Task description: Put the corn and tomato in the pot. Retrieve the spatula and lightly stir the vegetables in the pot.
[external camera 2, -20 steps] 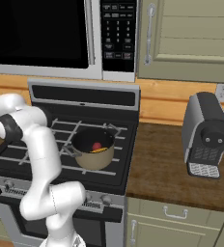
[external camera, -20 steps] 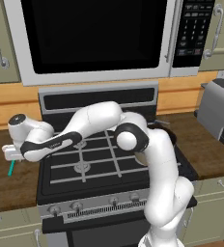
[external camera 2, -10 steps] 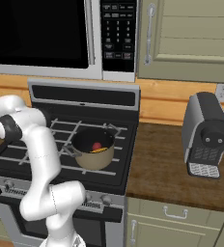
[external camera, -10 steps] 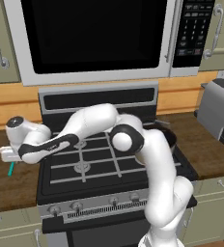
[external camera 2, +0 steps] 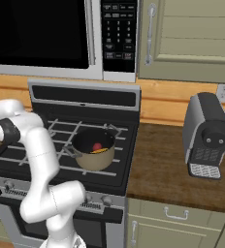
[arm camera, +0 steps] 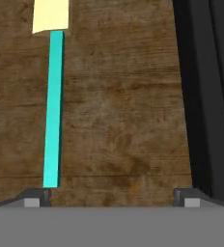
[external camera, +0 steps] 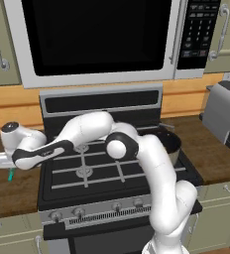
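**A:** So the corn [external camera 2: 103, 150] and tomato [external camera 2: 97, 146] look like they're already sitting in the pot [external camera 2: 92, 154] on the stove [external camera: 112, 173], right? We're onto the spatula [arm camera: 53, 103] part now.

**B:** Yep, that's how we read it. The gripper [arm camera: 111, 195] hangs low over the wooden bench [arm camera: 119, 106] to the left of the stove, fingers [arm camera: 36, 195] spread wide apart, nothing between them. In the hand view the spatula handle runs up from just beside 1 fingertip, so we're off-centre.

**A:** So shift sideways first?

**B:** We'd say so. Get the handle midway between the 2 fingertips before dropping, otherwise 1 fingertip lands on top of it or shoves it along the bench. The handle's thin and lies flat on the wood, so we'd go right down to the surface and close across its narrow width. Grabbing mid-handle should keep it from tipping.

**A:** What's it look like up close?

**B:** Slim, straight, bright teal bar with squared edges, pale yellow-tan flat blade at the far end, cut off by the frame edge. From the left base view only a bit of teal pokes out under the hand.
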